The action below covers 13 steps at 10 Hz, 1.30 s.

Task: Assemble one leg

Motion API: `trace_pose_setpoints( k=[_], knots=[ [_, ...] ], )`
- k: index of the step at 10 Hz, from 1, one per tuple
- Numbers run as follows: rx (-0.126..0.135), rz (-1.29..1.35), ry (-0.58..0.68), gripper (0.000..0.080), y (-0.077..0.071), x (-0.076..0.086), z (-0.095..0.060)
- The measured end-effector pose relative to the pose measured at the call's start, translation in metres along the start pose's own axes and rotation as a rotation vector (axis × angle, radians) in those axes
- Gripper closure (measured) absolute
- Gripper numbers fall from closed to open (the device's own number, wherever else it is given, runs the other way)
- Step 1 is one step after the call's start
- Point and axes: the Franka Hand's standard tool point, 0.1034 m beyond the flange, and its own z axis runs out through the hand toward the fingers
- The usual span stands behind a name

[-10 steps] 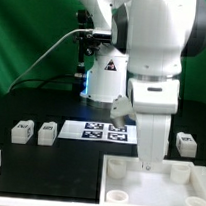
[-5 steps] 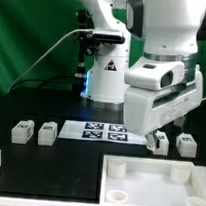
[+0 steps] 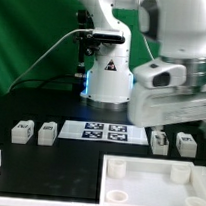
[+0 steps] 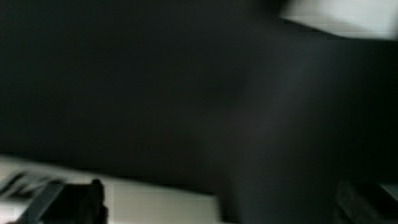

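Holds the dark-fingered end effector (image 4: 222, 198) spread open and empty, raised above the black counter (image 3: 77, 154), with four small white tagged plastic block legs (image 3: 21, 132) (image 3: 47, 133) (image 3: 159, 142) (image 3: 186, 144) lying there, two at the exterior view's left, two at its right.

Arm (image 3: 177, 89) lifted off panel (image 3: 155, 187), swung toward exterior view's right; leg (image 3: 159, 142), seemingly hidden before, now uncovered
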Motion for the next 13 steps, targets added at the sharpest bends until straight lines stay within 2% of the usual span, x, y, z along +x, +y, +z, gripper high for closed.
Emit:
trace_pose_setpoints(
  k=[1,4,5,6,8,9,10,11,13],
  knots=[
    [-0.001,0.037,-0.003,0.0151,-0.007,-0.002,0.001],
    [-0.005,0.034,-0.064,0.0151,-0.004,-0.003,0.001],
    [-0.009,0.043,-0.131,0.0151,-0.005,-0.01,0.001],
    [-0.001,0.088,-0.287,0.0151,-0.009,-0.021,0.002],
    [0.0,0.09,-0.497,0.0151,-0.019,-0.027,0.001],
    [0.004,0.09,-0.544,0.0151,-0.02,-0.026,0.004],
    [0.003,0.085,-0.649,0.0151,-0.02,-0.034,0.003],
    [0.011,0.084,-0.714,0.0151,-0.021,-0.03,0.006],
    [0.013,0.085,-0.708,0.0151,-0.021,-0.027,0.008]
  ],
)
